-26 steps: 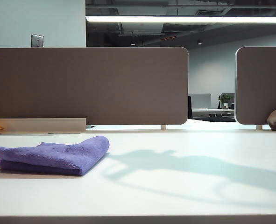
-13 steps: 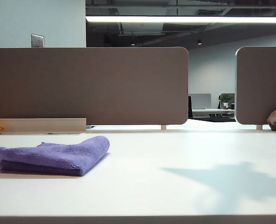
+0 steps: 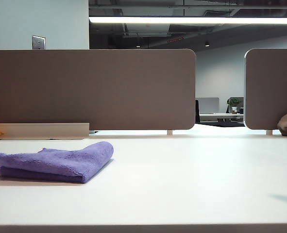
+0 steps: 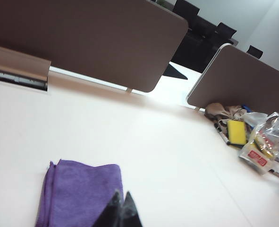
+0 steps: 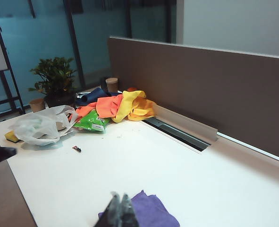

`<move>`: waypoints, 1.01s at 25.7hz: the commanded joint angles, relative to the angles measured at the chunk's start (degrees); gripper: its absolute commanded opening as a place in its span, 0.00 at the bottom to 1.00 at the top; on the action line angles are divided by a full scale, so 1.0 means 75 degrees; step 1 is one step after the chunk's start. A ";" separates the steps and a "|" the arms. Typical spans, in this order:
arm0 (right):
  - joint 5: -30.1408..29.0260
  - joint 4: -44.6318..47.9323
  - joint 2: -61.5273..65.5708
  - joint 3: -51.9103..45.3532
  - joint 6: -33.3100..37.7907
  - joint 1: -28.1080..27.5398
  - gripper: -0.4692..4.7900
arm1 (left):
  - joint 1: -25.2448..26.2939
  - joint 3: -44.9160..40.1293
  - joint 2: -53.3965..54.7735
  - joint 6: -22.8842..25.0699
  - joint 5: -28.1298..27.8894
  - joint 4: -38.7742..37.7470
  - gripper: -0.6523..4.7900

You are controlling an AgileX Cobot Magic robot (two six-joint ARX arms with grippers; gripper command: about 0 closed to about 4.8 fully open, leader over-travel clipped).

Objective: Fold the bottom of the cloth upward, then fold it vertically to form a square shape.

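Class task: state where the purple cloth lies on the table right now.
In the exterior view the folded cloth lies on the left of the white table, in front of the brown divider panel, with no gripper touching it.

Left gripper (image 4: 122, 210) and right gripper (image 5: 120, 210) aloft, fingers pressed together, empty.

far: brown rounded partition panels (image 3: 92, 90) | ceiling: long fluorescent light strip (image 3: 192, 20) | left: pale wall (image 3: 41, 24) | white tabletop (image 3: 182, 179)
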 commanded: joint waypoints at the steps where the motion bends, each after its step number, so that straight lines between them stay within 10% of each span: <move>1: 0.0224 0.0280 -0.0647 -0.0635 0.0061 0.0012 0.07 | 0.0009 -0.0589 0.0012 -0.0029 -0.0023 0.0793 0.11; 14: 0.0490 0.1005 -0.2387 -0.3421 0.0122 0.0009 0.07 | 0.0006 -0.2646 0.0012 0.0038 -0.0020 0.2171 0.11; 26: 0.0379 0.4092 -0.2736 -0.6452 0.0729 0.0012 0.07 | 0.0006 -0.4162 0.0012 0.0035 -0.0032 0.3322 0.11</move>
